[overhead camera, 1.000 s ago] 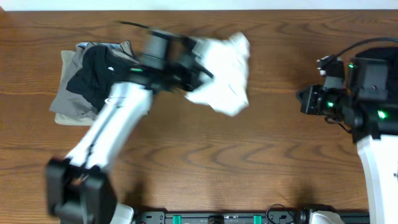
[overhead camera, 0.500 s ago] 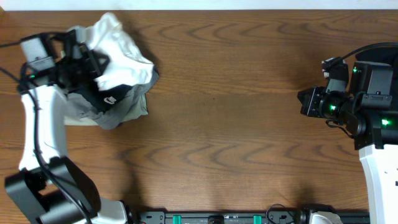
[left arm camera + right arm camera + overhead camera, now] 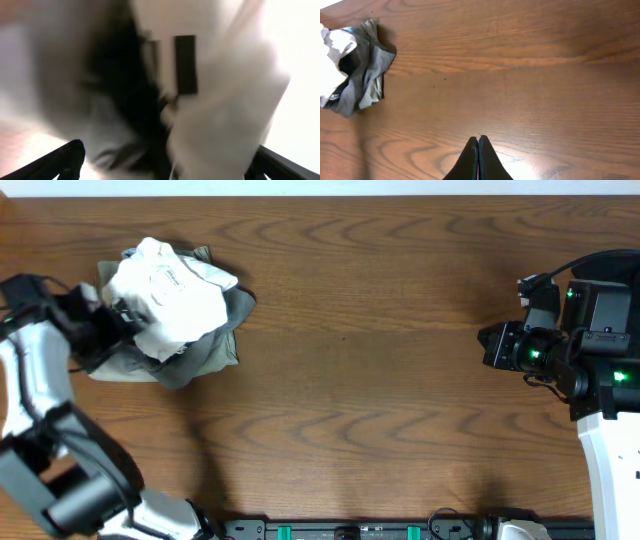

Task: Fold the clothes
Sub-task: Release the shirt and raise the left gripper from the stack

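Observation:
A crumpled white T-shirt (image 3: pixel 170 295) lies on top of a pile of grey, khaki and black clothes (image 3: pixel 205 352) at the table's far left. My left gripper (image 3: pixel 108 320) is at the pile's left side, pointing right into it. In the left wrist view it (image 3: pixel 170 165) is open, its fingertips (image 3: pixel 70 159) far apart, with blurred white fabric (image 3: pixel 225 100) and dark fabric (image 3: pixel 125 100) close in front. My right gripper (image 3: pixel 487 343) hovers at the right, far from the clothes. It (image 3: pixel 478 141) is shut on nothing, above bare wood. The right wrist view shows the pile (image 3: pixel 365 75) far left.
The wooden table (image 3: pixel 360 380) stretches between the pile and the right arm. A black rail (image 3: pixel 350 530) runs along the front edge. The left arm's base (image 3: pixel 70 490) stands at the front left.
The left arm swung the white T-shirt from the table's upper middle over to the pile at the left, then opened and let it drop there. The right arm stayed still.

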`<move>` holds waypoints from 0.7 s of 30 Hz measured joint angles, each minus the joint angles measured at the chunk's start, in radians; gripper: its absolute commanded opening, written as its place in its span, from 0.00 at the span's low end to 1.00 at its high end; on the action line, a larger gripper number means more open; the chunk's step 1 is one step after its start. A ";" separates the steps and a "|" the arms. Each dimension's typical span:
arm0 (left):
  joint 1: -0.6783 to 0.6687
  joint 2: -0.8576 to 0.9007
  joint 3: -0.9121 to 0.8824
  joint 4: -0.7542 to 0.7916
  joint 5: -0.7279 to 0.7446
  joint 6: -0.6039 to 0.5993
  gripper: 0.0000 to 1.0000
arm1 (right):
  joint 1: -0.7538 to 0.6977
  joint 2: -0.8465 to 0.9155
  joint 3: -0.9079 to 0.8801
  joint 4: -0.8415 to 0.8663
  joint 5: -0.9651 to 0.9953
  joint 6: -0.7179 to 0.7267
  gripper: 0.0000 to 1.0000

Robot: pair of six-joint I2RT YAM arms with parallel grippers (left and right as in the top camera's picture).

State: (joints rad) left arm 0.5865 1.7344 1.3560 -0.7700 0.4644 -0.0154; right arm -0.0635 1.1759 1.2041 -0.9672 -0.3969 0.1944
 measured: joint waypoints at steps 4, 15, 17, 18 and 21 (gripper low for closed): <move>0.021 -0.153 0.049 -0.014 -0.004 -0.008 1.00 | 0.000 0.000 0.000 0.021 0.000 0.000 0.03; -0.166 -0.294 0.091 0.088 0.034 0.073 0.11 | 0.000 0.000 0.000 0.060 0.000 0.000 0.03; -0.192 -0.230 0.091 0.125 0.034 0.098 0.07 | 0.000 0.000 0.000 0.057 0.000 0.000 0.03; -0.201 -0.193 0.091 0.144 0.033 0.111 0.06 | 0.000 0.000 0.000 0.052 0.000 0.000 0.04; -0.221 -0.066 0.091 0.184 0.033 0.151 0.08 | 0.000 0.000 -0.001 0.031 0.000 0.001 0.04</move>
State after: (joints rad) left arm 0.3656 1.6688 1.4467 -0.5861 0.4976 0.1360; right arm -0.0635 1.1763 1.2030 -0.9360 -0.3969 0.1951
